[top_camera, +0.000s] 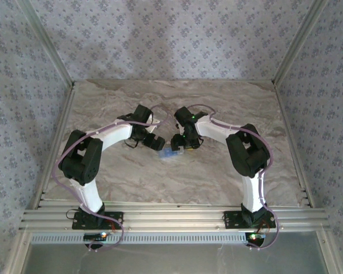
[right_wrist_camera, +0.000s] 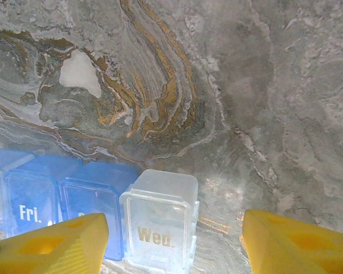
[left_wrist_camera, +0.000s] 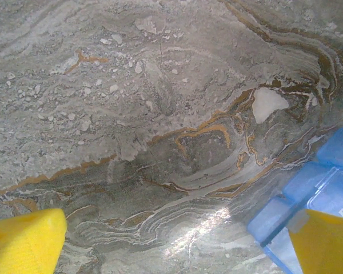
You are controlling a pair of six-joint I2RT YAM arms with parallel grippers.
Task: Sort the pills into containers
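Observation:
The containers are the joined compartments of a day-labelled pill box (top_camera: 170, 153) lying mid-table between both grippers. In the right wrist view a clear compartment marked "Wed." (right_wrist_camera: 160, 222) sits beside blue ones (right_wrist_camera: 91, 194), one of them marked "Fri." (right_wrist_camera: 28, 200). My right gripper (right_wrist_camera: 174, 245) is open just above it, with the clear compartment inside the gap near the left finger (right_wrist_camera: 51, 245) and bare marble before the right finger (right_wrist_camera: 300, 242). My left gripper (left_wrist_camera: 177, 245) is wide open over bare marble, its right finger (left_wrist_camera: 326, 242) over the blue end (left_wrist_camera: 308, 194) of the box. The pills are out of view.
The marble tabletop (top_camera: 217, 171) is fenced by metal posts and patterned walls on three sides. An aluminium rail (top_camera: 171, 220) carrying both arm bases runs along the near edge. Both arms bend inward, their wrists close together at the centre.

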